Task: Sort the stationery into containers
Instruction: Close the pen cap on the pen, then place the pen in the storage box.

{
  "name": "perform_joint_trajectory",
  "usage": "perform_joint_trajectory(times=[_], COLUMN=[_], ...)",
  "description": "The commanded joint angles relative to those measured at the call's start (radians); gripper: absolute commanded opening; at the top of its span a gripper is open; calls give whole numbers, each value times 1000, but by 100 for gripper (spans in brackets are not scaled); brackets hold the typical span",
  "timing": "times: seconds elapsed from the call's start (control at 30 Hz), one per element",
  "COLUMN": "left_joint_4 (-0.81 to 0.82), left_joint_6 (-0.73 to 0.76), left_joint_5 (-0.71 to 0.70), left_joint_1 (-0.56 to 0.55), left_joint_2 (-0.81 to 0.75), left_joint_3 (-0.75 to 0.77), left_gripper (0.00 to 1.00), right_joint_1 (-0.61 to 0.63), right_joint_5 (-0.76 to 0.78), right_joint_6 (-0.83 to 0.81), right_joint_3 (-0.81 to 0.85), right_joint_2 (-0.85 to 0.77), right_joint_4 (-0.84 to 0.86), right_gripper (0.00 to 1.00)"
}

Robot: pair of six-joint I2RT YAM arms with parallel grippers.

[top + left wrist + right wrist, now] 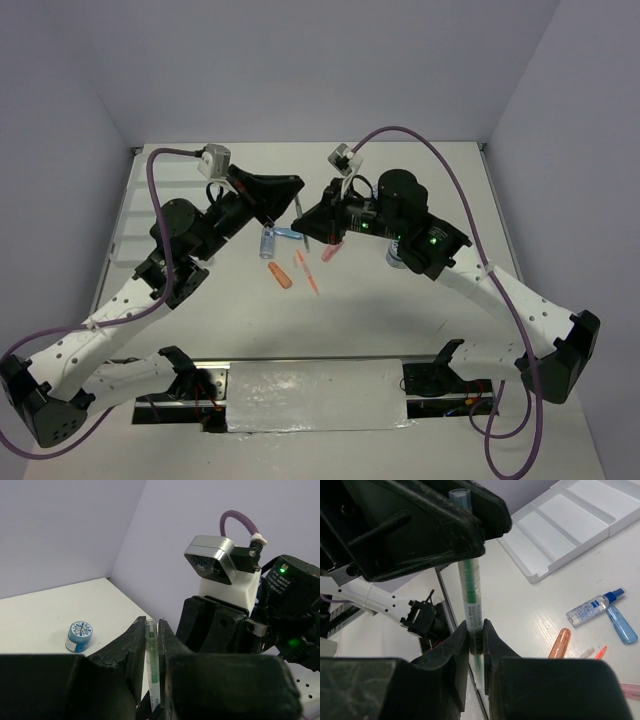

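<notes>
The left hand (151, 627) and right hand (476, 630) are both clamped on the thin green pen (469, 585), mid-frame above the worktop (400, 320). Pulling apart before 1 releases could bend or drop it, missing the tray (545, 530).

From above, my left arm (185, 245) covers most of the white tray (125, 215), and my right arm (440, 250) sits over a tape roll (395, 258) (only a blue sliver shows). On my left wrist camera the green pen (152, 665) is lost from sight at the bottom edge, between the jaws of my left gripper (151, 622). On my right wrist camera that gripper hides part of the pen just below its upper end, the tray runs past the top and right edges, and a pink piece (630, 690) is clipped at the right edge.
</notes>
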Motion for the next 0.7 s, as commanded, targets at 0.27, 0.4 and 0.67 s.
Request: perform_joint_trajectory(times=[0.27,0.4,0.67], left_joint_4=[-524,-464,-404], left_joint_6=[16,13,27], left_joint_5=[-91,-86,-53], left_joint_1=[-40,-40,-40], left_joint_2=[-12,-18,-38], left_joint_3=[244,282,252], left_gripper=[84,86,82], right_joint_1=[-13,-10,-3], right_joint_5=[-3,8,-3], right_joint_6=[-55,-58,-51], right_joint_3=[-56,-81,-100], right_joint_2=[-39,-47,-58], right_joint_4=[375,352,338], right_gripper=[0,0,0])
